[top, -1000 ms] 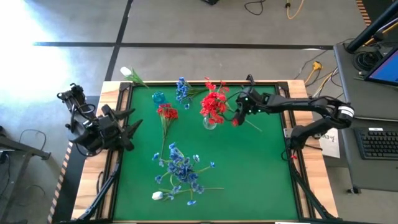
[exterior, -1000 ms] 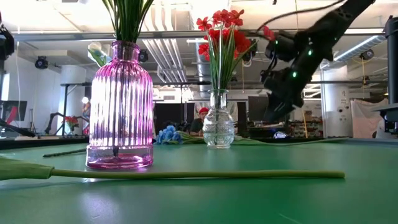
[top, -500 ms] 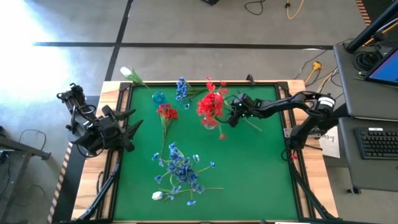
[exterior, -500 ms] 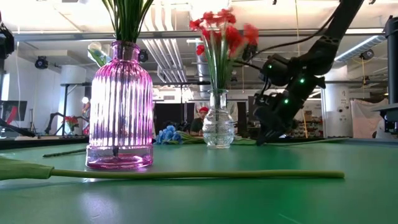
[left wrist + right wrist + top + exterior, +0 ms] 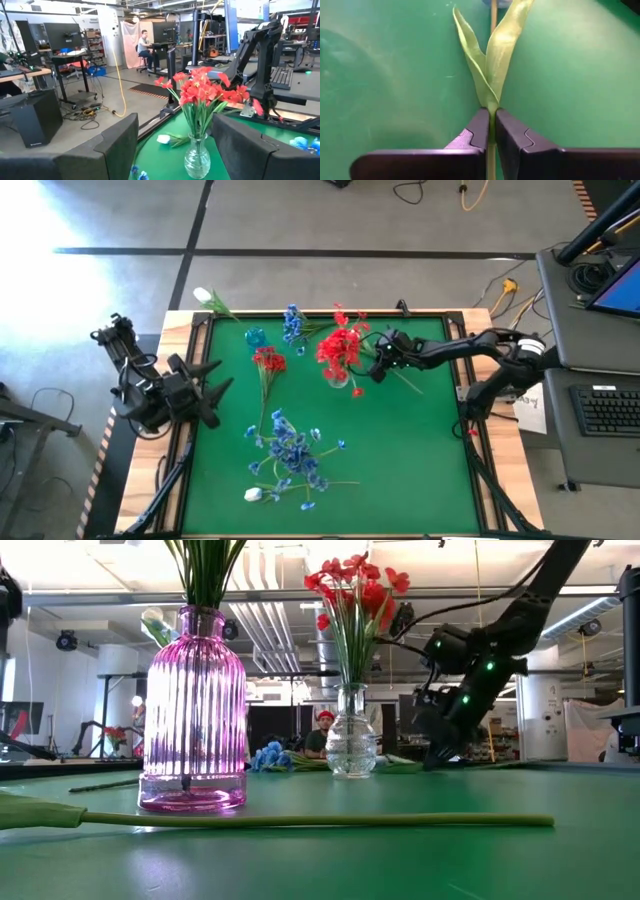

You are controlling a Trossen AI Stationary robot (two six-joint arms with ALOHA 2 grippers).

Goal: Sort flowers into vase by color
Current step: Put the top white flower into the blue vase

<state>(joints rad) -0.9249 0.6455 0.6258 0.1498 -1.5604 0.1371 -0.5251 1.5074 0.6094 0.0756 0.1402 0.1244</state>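
A clear glass vase [image 5: 338, 376] [image 5: 352, 745] holding red flowers [image 5: 342, 348] stands mid-table. Just right of it my right gripper [image 5: 381, 370] [image 5: 491, 125] is down at the green mat, shut on a leafy green stem [image 5: 492, 107] that lies flat; its white bloom shows beside the vase. One loose red flower [image 5: 268, 362], a heap of blue flowers [image 5: 290, 452] and a white bud [image 5: 255, 494] lie on the mat. My left gripper [image 5: 212, 385] [image 5: 175, 145] waits open at the table's left edge. My right gripper pinches the thin stem [image 5: 492, 111] between its two fingertips, just below where two long leaves [image 5: 490, 55] branch off. The fingers slant down from the table's right side. The stem and leaves lie flat on the mat.
A pink ribbed vase [image 5: 194, 710] with green stems stands close to the low camera, with a long stem [image 5: 300, 821] lying before it. A small teal piece [image 5: 255, 337] and blue blooms [image 5: 292, 320] are at the far side. A white flower [image 5: 205, 297] lies off the far left corner.
My right gripper has come down from beside the red blooms to the mat right of the clear vase and has shut on the stem lying there. The red flowers in the vase swayed and have settled again.
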